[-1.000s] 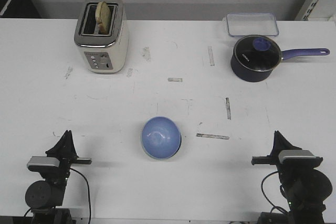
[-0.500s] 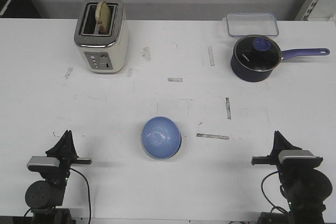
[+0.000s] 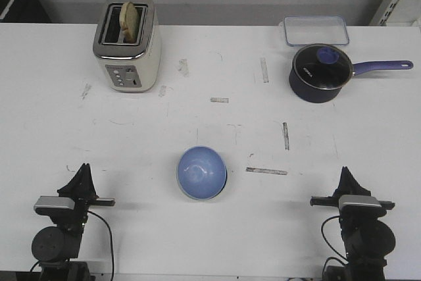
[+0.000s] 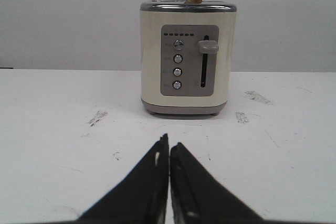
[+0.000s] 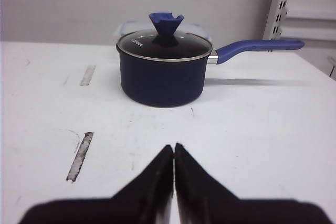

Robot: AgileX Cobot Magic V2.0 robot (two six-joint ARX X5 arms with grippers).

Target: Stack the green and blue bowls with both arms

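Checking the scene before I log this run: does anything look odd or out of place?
Nothing is spilled or damaged. Only the light blue round bowl shows plainly; a thin pale rim peeks from beneath it, so the green one may sit under it. Grey scuff marks dot the white table.

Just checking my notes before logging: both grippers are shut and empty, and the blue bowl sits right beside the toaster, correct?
Not quite: the front view shows the blue bowl in mid-table, well clear of the toaster. Left gripper and right gripper are indeed shut and empty.
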